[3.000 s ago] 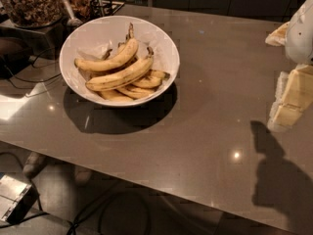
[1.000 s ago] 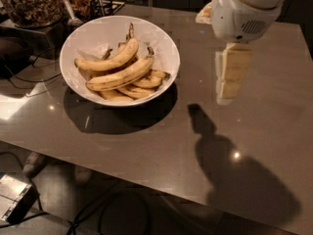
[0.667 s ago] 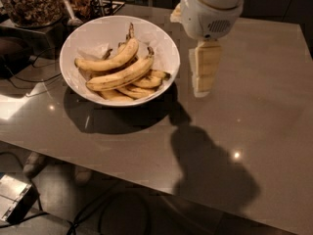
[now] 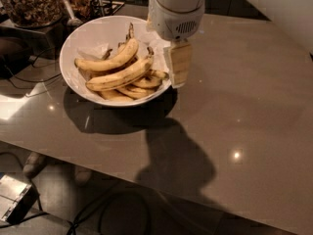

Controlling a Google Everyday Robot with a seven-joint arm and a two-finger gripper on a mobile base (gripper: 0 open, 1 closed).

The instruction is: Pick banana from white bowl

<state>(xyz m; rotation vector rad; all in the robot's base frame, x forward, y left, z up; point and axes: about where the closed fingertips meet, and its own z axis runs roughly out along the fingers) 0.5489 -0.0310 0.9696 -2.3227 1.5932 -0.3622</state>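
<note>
Just over the right rim of the white bowl [image 4: 87, 32], the tool [image 4: 178, 80] hangs pointing down at a tilt, a pale tan block whose lower end overlaps the rim. Seen from this side it reads as one flat slab, so it cannot be told whether the tool is wide or narrow, and it holds nothing that shows. Its upper part is hidden by the rounded white wrist housing [image 4: 175, 9], which is cut off by the top edge. Another white part of the arm crosses the upper right corner, also cut off.

The banana [image 4: 120, 77] lies in the bowl just left of the tool, long and gently curved, with its short dark stem tip nearest the tool. A more arched banana [image 4: 108, 61] lies beyond it, and smaller ones are partly buried beneath, their number hard to make out.

Right of the tool and in front of it, the grey bench [image 4: 254, 106] runs broad and flat, with the arm's dark shadow [image 4: 176, 165] cast on it. The bench's near edge slants along the lower left, with cables and a small box [image 4: 14, 197] on the floor below it. Far left of the tool, dim jars [image 4: 29, 4] crowd the corner.
</note>
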